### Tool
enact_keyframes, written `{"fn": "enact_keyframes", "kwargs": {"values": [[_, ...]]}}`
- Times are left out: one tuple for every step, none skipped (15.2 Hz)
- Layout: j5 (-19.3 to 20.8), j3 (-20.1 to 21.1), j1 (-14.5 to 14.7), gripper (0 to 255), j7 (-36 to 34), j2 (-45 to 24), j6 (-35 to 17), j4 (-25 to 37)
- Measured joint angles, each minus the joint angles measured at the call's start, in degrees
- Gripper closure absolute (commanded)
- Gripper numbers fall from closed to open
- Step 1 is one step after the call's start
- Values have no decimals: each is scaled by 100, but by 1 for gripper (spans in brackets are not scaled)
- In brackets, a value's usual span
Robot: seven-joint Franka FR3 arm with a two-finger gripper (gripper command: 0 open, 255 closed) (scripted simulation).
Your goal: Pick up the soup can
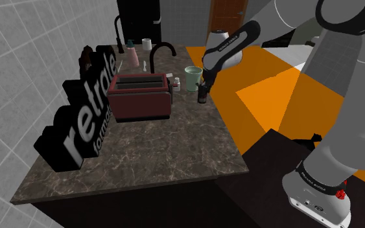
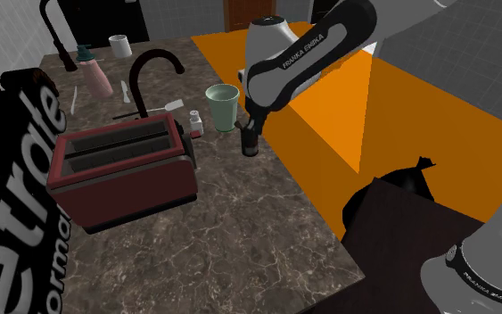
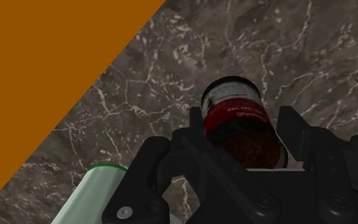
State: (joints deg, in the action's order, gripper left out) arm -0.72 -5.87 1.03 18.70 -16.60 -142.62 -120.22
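From my station I can see the soup can (image 1: 201, 98), dark with a red label band, standing upright on the dark marbled counter (image 1: 174, 152) near the edge that borders the orange floor (image 1: 268, 91). It sits just beside a pale green cup (image 1: 192, 78), on the side of the cup toward the counter's edge, and well apart from the dark red toaster (image 1: 140, 97). The end effector (image 1: 204, 85) hangs directly over the can, pointing down at it. In the wrist view its two black fingers (image 3: 198, 121) stand apart, one on each side of the can (image 3: 234, 102), with a slim gap showing between the can and one finger, so the can is straddled but not clamped. In the second exterior view the can (image 2: 250, 143) rests on the counter under the end effector (image 2: 251, 127), with the green cup (image 2: 223, 105) and a small white bottle (image 2: 195, 121) close by.
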Motion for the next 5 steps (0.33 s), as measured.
{"fn": "enact_keyframes", "kwargs": {"values": [[5,-3,1,255,-1,41,63,22],[12,-6,4,255,-6,88,124,35],[20,-7,10,255,-15,126,195,69],[27,-8,15,255,-25,164,260,96],[29,-13,9,255,-14,205,306,101]]}}
